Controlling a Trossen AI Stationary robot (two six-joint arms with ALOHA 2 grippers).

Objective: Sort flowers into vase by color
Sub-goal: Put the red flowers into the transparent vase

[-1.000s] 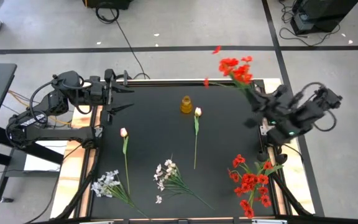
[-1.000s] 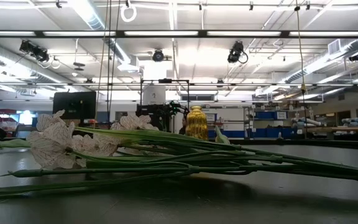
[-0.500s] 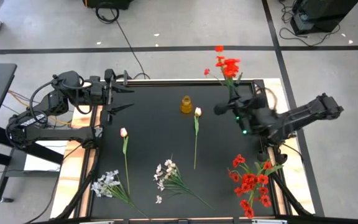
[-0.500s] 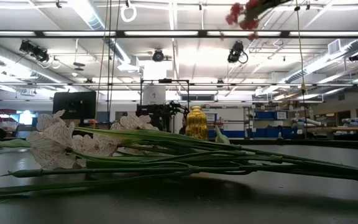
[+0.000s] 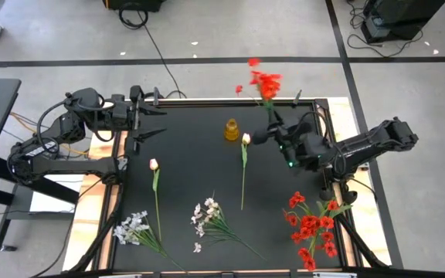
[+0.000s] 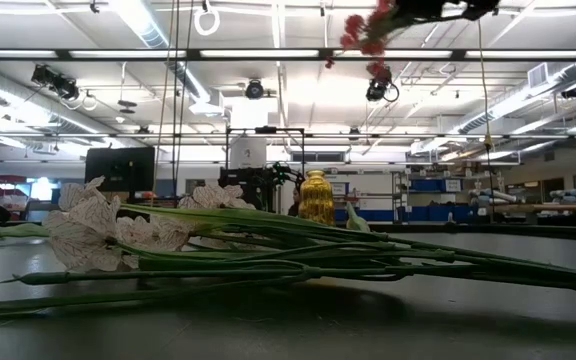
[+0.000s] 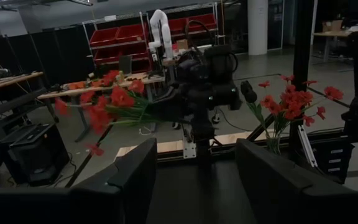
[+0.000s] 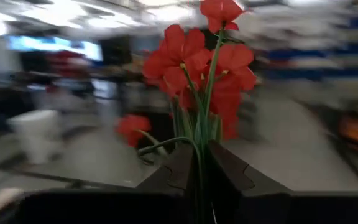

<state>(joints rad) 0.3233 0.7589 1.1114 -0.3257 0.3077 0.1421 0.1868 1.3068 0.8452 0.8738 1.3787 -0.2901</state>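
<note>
My right gripper point(image 5: 272, 133) hangs over the table's far right part, right of the small yellow vase point(image 5: 232, 130), and is shut on a bunch of red flowers point(image 5: 263, 79). The blossoms reach out past the table's far edge and show high in the low view point(image 6: 366, 30). My left gripper point(image 5: 151, 122) waits open at the far left corner. On the black table lie two pink tulips point(image 5: 244, 166) point(image 5: 155, 185) and two white sprays point(image 5: 134, 228) point(image 5: 208, 218), each flat on its stem; a second red bunch stands upright at the table's right edge. My right gripper pinches the red bunch's green stems point(image 8: 199, 163) between its two fingers, well below the blossoms. The fingers point(image 8: 229, 177) come level from the table's right and point toward the far edge, in line with the stems. The bunch is lifted clear and lies about level, blossoms toward the far edge.
The vase point(image 6: 316, 197) stands upright at the table's far middle, with one tulip head point(image 5: 246, 139) close to its right. The table has a raised frame at its edges point(image 5: 327, 104). Bare black surface lies between the vase and the left gripper.
My right gripper has swung from the far right corner toward the table's left and the vase, coming lower as the arm stretched out. The red bunch has travelled with it, still clear of the table, its blossoms shifting left along the far edge.
</note>
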